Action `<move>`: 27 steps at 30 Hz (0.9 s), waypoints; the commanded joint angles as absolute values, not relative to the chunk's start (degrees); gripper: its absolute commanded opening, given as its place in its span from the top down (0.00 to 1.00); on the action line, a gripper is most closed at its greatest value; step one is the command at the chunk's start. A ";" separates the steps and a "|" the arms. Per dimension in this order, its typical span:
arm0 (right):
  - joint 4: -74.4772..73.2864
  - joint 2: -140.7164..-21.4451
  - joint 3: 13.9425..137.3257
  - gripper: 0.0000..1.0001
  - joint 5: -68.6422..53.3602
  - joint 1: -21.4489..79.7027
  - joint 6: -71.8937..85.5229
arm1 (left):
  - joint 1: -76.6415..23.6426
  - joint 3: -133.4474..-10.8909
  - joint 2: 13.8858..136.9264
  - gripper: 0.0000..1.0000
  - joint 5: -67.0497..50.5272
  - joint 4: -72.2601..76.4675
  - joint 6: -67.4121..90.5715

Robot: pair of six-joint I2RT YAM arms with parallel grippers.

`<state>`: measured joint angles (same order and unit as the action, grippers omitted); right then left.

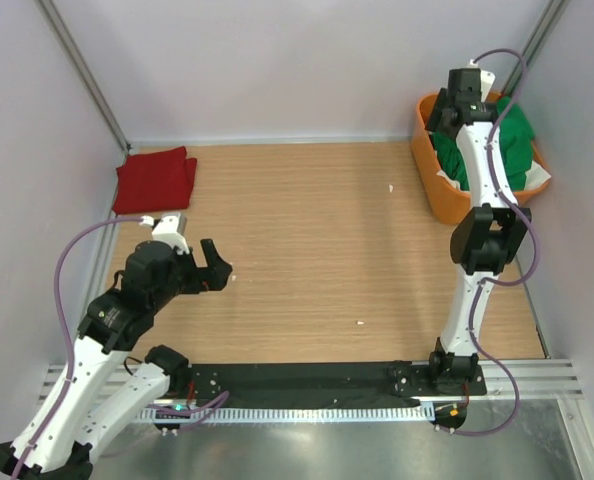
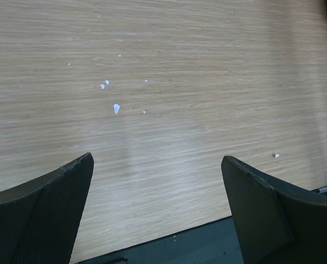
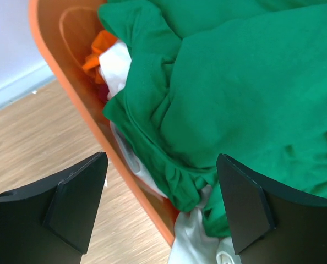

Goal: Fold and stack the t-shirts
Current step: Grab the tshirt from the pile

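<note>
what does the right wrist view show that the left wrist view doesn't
Only the right wrist view: a green t-shirt heaped over white cloth in the orange bin. Only the left wrist view: small white flecks on bare wood and a black strip at the near edge. Both: the wooden table, and each camera's own gripper, the right gripper and the left gripper, fingers wide apart and holding nothing.

open table point(image 1: 307, 230) between red cloth and bin point(image 1: 435, 195)
</note>
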<state>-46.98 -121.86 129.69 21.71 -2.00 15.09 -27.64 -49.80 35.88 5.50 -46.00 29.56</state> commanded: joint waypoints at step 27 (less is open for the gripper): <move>-40.97 -108.83 144.31 0.99 -1.82 3.59 14.41 | -27.16 -50.45 35.95 0.00 6.24 -45.79 29.27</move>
<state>-48.99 -121.86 139.52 12.36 -1.08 12.99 -27.57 -49.80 36.58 5.58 -46.13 29.56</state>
